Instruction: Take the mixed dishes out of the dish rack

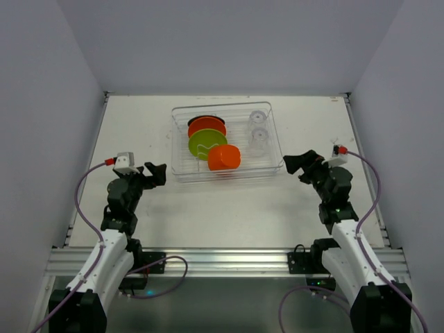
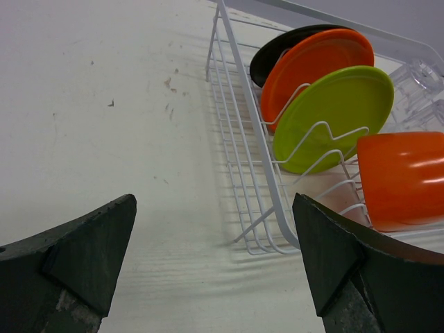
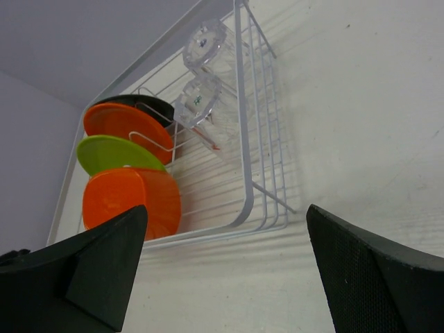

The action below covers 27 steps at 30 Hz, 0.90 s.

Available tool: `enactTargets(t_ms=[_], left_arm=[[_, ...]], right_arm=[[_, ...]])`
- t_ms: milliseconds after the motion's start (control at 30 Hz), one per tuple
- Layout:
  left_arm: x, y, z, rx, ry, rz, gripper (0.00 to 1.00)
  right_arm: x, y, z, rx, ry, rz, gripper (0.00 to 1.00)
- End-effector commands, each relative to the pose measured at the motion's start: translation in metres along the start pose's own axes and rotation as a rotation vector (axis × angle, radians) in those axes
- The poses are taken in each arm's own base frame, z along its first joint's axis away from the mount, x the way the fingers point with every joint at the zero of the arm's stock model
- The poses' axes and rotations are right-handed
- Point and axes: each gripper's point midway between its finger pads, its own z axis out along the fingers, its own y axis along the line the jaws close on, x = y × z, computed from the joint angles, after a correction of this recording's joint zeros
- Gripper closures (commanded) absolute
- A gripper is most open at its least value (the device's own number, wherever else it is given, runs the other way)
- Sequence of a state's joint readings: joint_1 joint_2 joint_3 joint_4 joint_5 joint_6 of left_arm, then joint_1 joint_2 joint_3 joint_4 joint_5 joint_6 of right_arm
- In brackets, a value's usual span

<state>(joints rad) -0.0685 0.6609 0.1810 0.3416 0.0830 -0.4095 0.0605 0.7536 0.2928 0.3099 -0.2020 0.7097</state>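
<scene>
The white wire dish rack [image 1: 177,146] sits at the table's middle back. In it stand a black plate [image 1: 196,121], an orange plate [image 1: 207,127] and a lime green plate [image 1: 206,143], with an orange cup [image 1: 224,157] lying on its side in front. Two clear glass cups [image 1: 258,117] [image 1: 258,138] sit at the rack's right. My left gripper [image 1: 157,173] is open and empty, left of the rack's near left corner [image 2: 274,222]. My right gripper [image 1: 294,165] is open and empty, just right of the rack's near right corner [image 3: 244,208].
Grey walls close in the table on the left, right and back. A metal rail [image 1: 222,260] runs along the near edge by the arm bases. Bare white tabletop [image 1: 229,215] lies between the rack and the arms.
</scene>
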Motion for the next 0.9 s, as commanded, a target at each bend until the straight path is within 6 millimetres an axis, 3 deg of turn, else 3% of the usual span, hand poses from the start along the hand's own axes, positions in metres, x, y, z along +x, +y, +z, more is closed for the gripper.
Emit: enactTargets(t_ms=[0, 33, 67, 133, 167, 233, 267, 333, 367, 400, 433, 533, 600, 633, 667, 867], left_arm=[[-0.014, -0.007, 0.001, 0.023, -0.039, 0.001, 0.00], [-0.014, -0.007, 0.001, 0.022, -0.039, 0.001, 0.00], [-0.014, -0.007, 0.001, 0.022, -0.039, 0.001, 0.00], [-0.013, -0.007, 0.002, 0.018, -0.034, 0.001, 0.00], [-0.013, -0.006, 0.002, 0.013, -0.033, -0.001, 0.00], [-0.011, -0.005, 0.003, 0.009, -0.022, -0.002, 0.00], [-0.012, -0.005, 0.003, 0.009, -0.023, -0.001, 0.00], [-0.012, -0.005, 0.003, 0.008, -0.019, -0.002, 0.00], [-0.012, -0.005, 0.004, 0.006, -0.019, -0.002, 0.00], [-0.012, -0.005, 0.004, 0.006, -0.018, -0.003, 0.00], [-0.012, -0.005, 0.004, 0.006, -0.016, -0.003, 0.00], [-0.012, -0.004, 0.004, 0.001, -0.015, -0.003, 0.00], [-0.012, -0.004, 0.004, 0.000, -0.013, -0.001, 0.00], [-0.012, -0.004, 0.004, -0.001, -0.014, -0.003, 0.00], [-0.012, -0.004, 0.004, -0.001, -0.012, -0.003, 0.00], [-0.010, -0.003, 0.005, -0.003, -0.003, -0.004, 0.00]], right_arm=[[-0.042, 0.020, -0.001, 0.035, -0.060, -0.066, 0.01], [-0.042, 0.020, -0.003, 0.056, -0.038, -0.065, 0.01], [-0.057, 0.033, -0.003, 0.042, -0.053, -0.075, 0.01], [-0.059, 0.039, -0.002, 0.052, -0.009, -0.078, 0.01], [-0.069, 0.052, 0.001, 0.040, 0.008, -0.084, 0.01], [-0.069, 0.057, 0.004, 0.052, 0.066, -0.088, 0.01], [-0.081, 0.076, 0.005, 0.015, 0.069, -0.113, 0.01], [-0.069, 0.078, 0.015, 0.042, 0.161, -0.126, 0.01], [-0.080, 0.092, 0.018, 0.024, 0.157, -0.157, 0.01], [-0.075, 0.087, 0.029, 0.060, 0.189, -0.167, 0.01], [-0.075, 0.100, 0.031, 0.047, 0.210, -0.201, 0.01], [-0.057, 0.100, 0.048, 0.081, 0.302, -0.220, 0.01], [-0.059, 0.107, 0.058, 0.073, 0.322, -0.219, 0.01], [-0.046, 0.103, 0.066, 0.089, 0.370, -0.219, 0.01], [-0.051, 0.109, 0.071, 0.081, 0.371, -0.227, 0.01], [-0.024, 0.102, 0.105, 0.196, 0.514, -0.293, 0.01]])
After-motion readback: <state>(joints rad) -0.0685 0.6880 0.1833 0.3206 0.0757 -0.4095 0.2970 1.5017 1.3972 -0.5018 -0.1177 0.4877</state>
